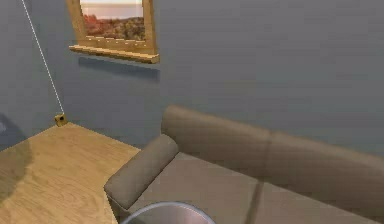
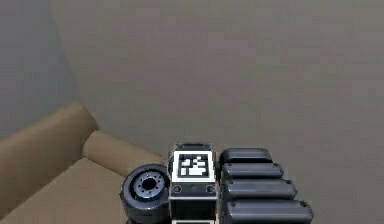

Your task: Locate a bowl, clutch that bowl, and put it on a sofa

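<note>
The brown sofa [image 1: 250,165] stands by the blue-grey wall [image 1: 260,60], under a framed picture [image 1: 113,25]. At the forward view's bottom edge is a round grey thing that looks like the bowl [image 1: 165,211]. It is low in front of the sofa's seat, near the armrest. I cannot tell if it rests on the seat or hangs above it.

In the arm side view the gripper [image 2: 147,192] is a dark round body beside the white marker square [image 2: 195,167]. Its fingers are hard to make out, so I cannot tell if it holds anything. The sofa's seat lies left of the gripper. I think the next move is to set the bowl down there.
</note>
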Controlling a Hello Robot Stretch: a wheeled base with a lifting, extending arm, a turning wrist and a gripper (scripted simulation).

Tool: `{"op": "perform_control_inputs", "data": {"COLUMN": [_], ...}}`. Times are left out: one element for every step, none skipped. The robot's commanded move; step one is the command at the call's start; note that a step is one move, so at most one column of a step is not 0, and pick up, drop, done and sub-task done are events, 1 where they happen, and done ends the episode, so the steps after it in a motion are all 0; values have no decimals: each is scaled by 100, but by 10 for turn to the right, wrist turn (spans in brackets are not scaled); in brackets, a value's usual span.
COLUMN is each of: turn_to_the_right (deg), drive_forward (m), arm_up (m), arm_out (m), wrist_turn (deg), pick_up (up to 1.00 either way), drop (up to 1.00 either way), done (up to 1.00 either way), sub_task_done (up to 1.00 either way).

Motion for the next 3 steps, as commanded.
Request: {"op": "perform_control_inputs", "data": {"turn_to_the_right": [60, 0, 450], "drive_forward": [0, 10, 0], "arm_up": [0, 0, 0], "arm_out": [0, 0, 0], "wrist_turn": [0, 0, 0], "pick_up": [0, 0, 0], "drop": [0, 0, 0], "done": [0, 0, 0], "sub_task_done": [0, 0, 0]}}
